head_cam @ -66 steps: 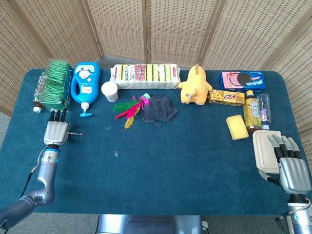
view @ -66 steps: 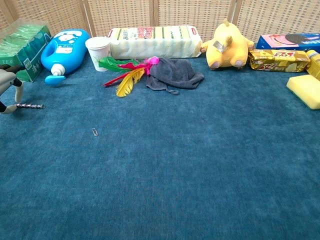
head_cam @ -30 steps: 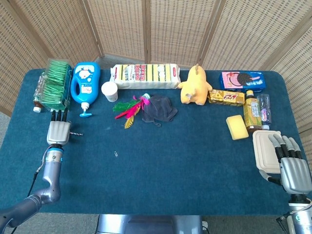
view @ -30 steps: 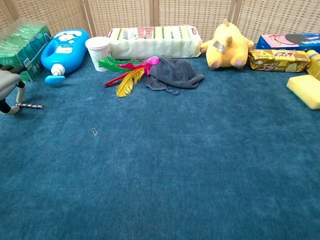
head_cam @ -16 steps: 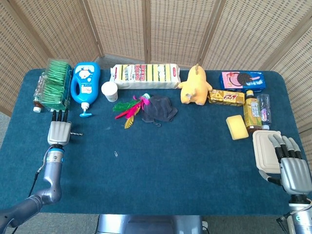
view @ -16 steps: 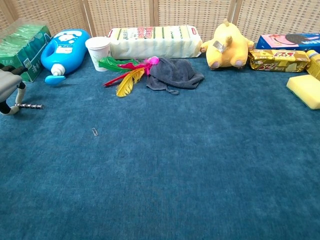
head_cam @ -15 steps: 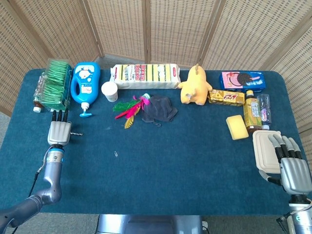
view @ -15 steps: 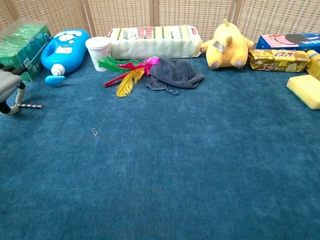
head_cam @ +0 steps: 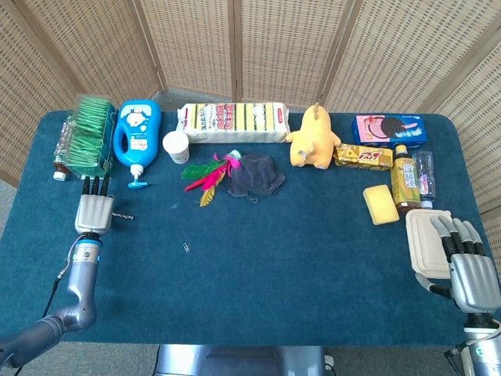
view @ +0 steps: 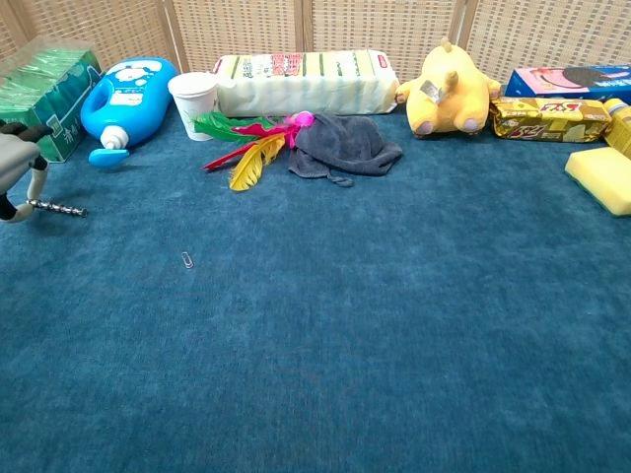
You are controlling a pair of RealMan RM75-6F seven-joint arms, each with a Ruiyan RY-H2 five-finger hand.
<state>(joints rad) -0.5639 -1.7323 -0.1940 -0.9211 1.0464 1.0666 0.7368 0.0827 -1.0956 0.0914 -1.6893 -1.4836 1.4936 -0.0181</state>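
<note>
— Head view is showing the right hand [head_cam: 472, 276] nearest, at the counter's [head_cam: 274, 266] front corner. Is it gripping anything?

— No, it is hovering open, fingers stretched out over the edge of the white lidded box [head_cam: 423, 239].

— And the left hand [head_cam: 92, 213]?

— It is resting farther back, fingers pointing straight ahead. The metal twist bit [head_cam: 123, 216] is lying on the counter, sticking out from its thumb side. Whether the thumb is pinching it cannot be told.

— So how far along is the work?

— Judging by that, it is barely starting: the bit is not yet lifted. Beyond it the blue bottle [head_cam: 137, 135] and green tea box [head_cam: 88, 133] are untouched.
</note>
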